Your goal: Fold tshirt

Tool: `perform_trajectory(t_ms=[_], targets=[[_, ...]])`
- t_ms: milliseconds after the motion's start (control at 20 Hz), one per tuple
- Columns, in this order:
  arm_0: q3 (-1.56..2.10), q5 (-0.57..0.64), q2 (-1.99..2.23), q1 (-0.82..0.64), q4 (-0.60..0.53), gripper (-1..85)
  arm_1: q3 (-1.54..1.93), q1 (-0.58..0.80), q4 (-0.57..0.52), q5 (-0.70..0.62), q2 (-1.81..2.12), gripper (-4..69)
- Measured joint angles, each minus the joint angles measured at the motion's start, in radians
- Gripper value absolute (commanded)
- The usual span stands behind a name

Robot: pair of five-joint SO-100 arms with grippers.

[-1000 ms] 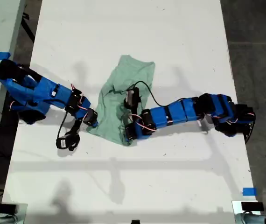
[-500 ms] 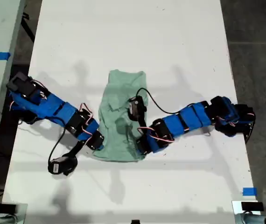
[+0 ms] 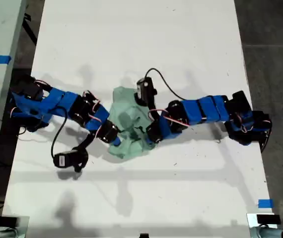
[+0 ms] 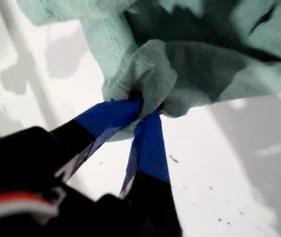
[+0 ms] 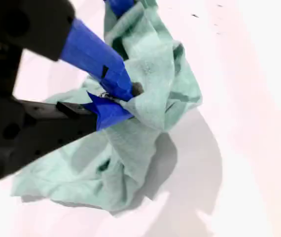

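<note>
Tshirt [image 3: 127, 130] pale mint, bunched, wrinkled heap on white table [image 3: 141, 39]

A pale green tshirt [image 3: 129, 130] is lying bunched up in the middle of the white desk [image 3: 141, 39]. One blue arm [image 3: 62, 103] is reaching in from the exterior view's left, and its claw [image 3: 114, 141] is touching the tshirt. Another blue arm [image 3: 201, 110] is reaching in from the exterior view's right, and its claw [image 3: 150, 135] is touching the cloth too.

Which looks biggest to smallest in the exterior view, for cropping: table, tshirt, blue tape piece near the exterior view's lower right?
1. Table
2. Tshirt, bunched between my grippers
3. Blue tape piece
</note>
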Motion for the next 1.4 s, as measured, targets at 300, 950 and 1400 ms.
perform_trajectory(t_ms=[300,950,1400], targets=[[0.011,0.209,0.044,-0.334,0.051,0.1,0.037,0.301,0.017,-0.16,0.017,-1.2],[0.158,0.33,0.314,-0.999,0.114,39.6,0.222,0.907,0.153,-0.422,0.287,33.3],[0.92,0.344,0.923,-0.968,-0.27,3.9,1.115,1.057,0.155,-0.423,1.092,26.0]])
